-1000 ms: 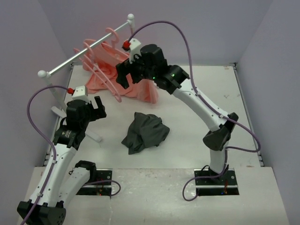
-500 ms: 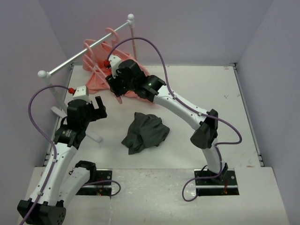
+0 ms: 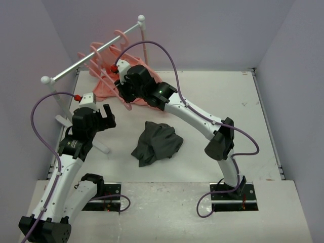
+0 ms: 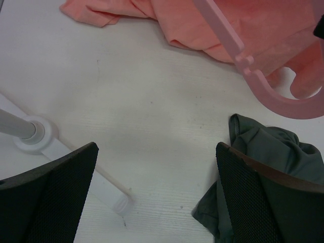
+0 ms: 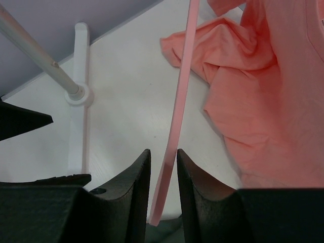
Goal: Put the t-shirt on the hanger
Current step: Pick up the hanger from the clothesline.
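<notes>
Pale lilac walls close in a white worktop. A white rail at its far left carries several pink hangers above a heaped salmon-pink garment. The right end effector reaches in there, its fingers drawn close on either side of one sloping arm of the hanger. A sliver of gap shows on one side, so I cannot tell whether it truly grips. The left end effector hangs released over the worktop's left side. The t-shirt lies crumpled near the middle, untouched. I judge the pinch should be firm before lifting, and the hook should be raised clear of the rail without dragging neighbouring hangers or the garment.
</notes>
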### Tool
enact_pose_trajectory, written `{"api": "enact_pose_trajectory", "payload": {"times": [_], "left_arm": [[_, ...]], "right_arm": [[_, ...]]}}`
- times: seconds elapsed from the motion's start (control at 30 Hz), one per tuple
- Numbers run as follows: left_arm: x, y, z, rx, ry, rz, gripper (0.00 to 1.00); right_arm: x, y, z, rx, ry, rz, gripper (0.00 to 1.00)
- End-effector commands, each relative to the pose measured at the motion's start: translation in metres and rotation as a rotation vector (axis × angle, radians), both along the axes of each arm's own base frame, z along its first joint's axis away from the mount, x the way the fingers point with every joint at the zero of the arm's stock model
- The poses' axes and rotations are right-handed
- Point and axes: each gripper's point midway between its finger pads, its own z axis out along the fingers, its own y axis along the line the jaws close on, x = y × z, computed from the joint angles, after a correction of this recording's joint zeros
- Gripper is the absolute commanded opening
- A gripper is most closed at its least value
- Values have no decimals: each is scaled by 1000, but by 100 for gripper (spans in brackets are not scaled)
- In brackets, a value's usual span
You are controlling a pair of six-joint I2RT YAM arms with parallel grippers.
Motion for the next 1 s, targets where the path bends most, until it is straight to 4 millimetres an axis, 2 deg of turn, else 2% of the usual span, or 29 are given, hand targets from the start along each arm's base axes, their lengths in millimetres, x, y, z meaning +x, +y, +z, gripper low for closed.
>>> {"api": "enact_pose_trajectory", "payload": {"times": [0.0, 0.13, 0.2, 0.23, 0.33, 0.4, 0.67, 0.8, 0.83, 0.9, 0.97], "left_arm": [[4, -4, 10, -16, -47, -13, 100], [4, -4, 10, -17, -47, -15, 100], [4, -5, 10, -18, -48, -19, 100], [4, -5, 10, -18, -48, -19, 100], [4, -5, 9, -18, -46, -19, 100], [4, -5, 9, -18, -47, -19, 100], [3, -6, 10, -19, -48, -23, 100], [3, -7, 10, -20, -51, -35, 100], [3, -8, 11, -20, -55, -39, 100], [2, -8, 14, -21, -66, -45, 100], [2, -10, 15, -25, -73, -56, 100]], "right_arm": [[12, 8, -19, -11, -9, -19, 31], [14, 10, -20, -8, -6, -22, 30], [15, 9, -17, -3, -11, -29, 21], [16, 9, -16, -1, -14, -32, 21], [17, 7, -9, 10, -19, -41, 4], [17, 5, -4, 20, -25, -49, 0], [15, -7, 33, 100, -51, -97, 0], [14, -19, 49, 128, -51, -129, 0], [14, -21, 46, 124, -46, -136, 0], [10, -28, 56, 142, -47, -138, 0], [7, -34, 50, 137, -36, -139, 0]]}}
